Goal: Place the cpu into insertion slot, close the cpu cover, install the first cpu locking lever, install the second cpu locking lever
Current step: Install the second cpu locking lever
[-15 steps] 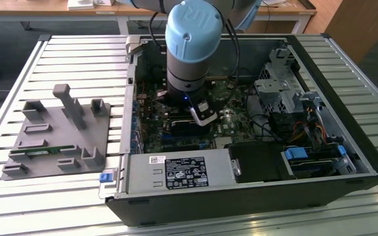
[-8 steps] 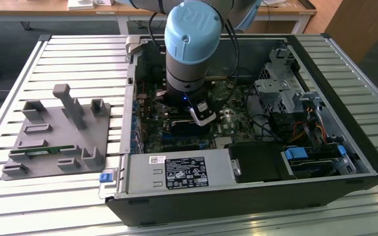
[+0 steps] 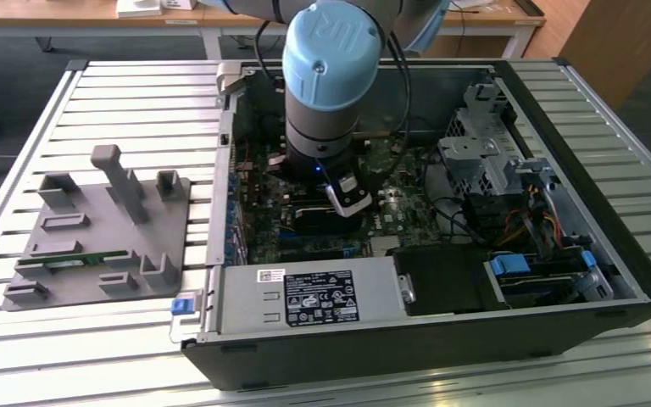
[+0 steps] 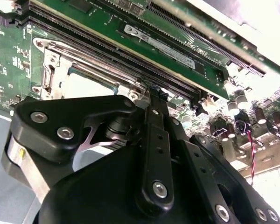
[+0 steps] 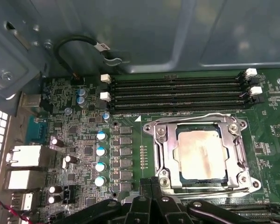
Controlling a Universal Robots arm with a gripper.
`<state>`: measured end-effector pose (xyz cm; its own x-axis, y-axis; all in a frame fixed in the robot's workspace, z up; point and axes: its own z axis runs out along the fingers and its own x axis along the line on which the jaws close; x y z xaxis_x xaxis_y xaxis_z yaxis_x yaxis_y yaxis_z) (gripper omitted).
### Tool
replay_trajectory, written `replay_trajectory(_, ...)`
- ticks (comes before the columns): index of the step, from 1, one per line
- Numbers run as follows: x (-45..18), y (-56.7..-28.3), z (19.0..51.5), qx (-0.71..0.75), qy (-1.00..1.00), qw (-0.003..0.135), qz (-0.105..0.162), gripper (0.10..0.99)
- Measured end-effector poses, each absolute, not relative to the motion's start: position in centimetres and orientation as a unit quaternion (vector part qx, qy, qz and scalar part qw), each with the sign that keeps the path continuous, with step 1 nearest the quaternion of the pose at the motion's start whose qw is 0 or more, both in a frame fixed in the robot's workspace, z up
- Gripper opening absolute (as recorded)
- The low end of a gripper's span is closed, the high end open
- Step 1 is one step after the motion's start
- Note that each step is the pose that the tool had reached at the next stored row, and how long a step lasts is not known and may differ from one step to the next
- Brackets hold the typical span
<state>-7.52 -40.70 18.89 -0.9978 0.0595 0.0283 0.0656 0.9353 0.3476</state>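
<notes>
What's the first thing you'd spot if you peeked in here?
The big blue robot arm reaching down into the open computer case. In the first wrist view, the shiny cpu sits in its socket with the silvery cpu cover framing it, beside long black memory slots.

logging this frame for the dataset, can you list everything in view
open black computer case: one, on the slatted metal table
green motherboard: one, on the case floor
silvery-grey square cpu: one, seated in the insertion slot
thin silvery metal cpu cover: one, lying closed around the chip
long black memory slots: four, beside the socket
blue-topped capacitors: several, in a row near the socket
silver power supply box: one, at the case's near edge
grey plastic fixture tray: one, at the exterior view's left
pale blue robot arm: one, reaching into the case
black pincer: one, low over the socket's edge
</notes>
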Motion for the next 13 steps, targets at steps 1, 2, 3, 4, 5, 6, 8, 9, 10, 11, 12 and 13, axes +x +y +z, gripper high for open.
replay_trajectory(1,-7.5,-40.7,19.0,-0.032,-0.984,0.009,-0.177,0.106)
replay_trajectory(2,-7.5,-40.7,19.2,-0.032,-0.984,0.009,-0.177,0.106)
replay_trajectory(3,-7.5,-40.7,19.3,-0.032,-0.984,0.009,-0.177,0.106)
replay_trajectory(4,-7.5,-40.7,19.5,-0.032,-0.984,0.009,-0.177,0.106)
replay_trajectory(5,-7.5,-40.7,19.7,-0.032,-0.984,0.009,-0.177,0.106)
replay_trajectory(6,-7.5,-40.7,19.9,-0.032,-0.984,0.009,-0.177,0.106)
replay_trajectory(8,-7.5,-40.7,20.3,-0.032,-0.984,0.009,-0.177,0.106)
replay_trajectory(9,-7.5,-40.7,20.6,-0.032,-0.984,0.009,-0.177,0.106)
replay_trajectory(10,-7.5,-40.7,20.8,-0.032,-0.984,0.009,-0.177,0.106)
replay_trajectory(11,-7.5,-40.7,21.1,-0.032,-0.984,0.009,-0.177,0.106)
replay_trajectory(12,-7.5,-40.7,21.4,-0.032,-0.984,0.009,-0.177,0.106)
replay_trajectory(13,-7.5,-40.7,21.7,-0.032,-0.984,0.009,-0.177,0.106)
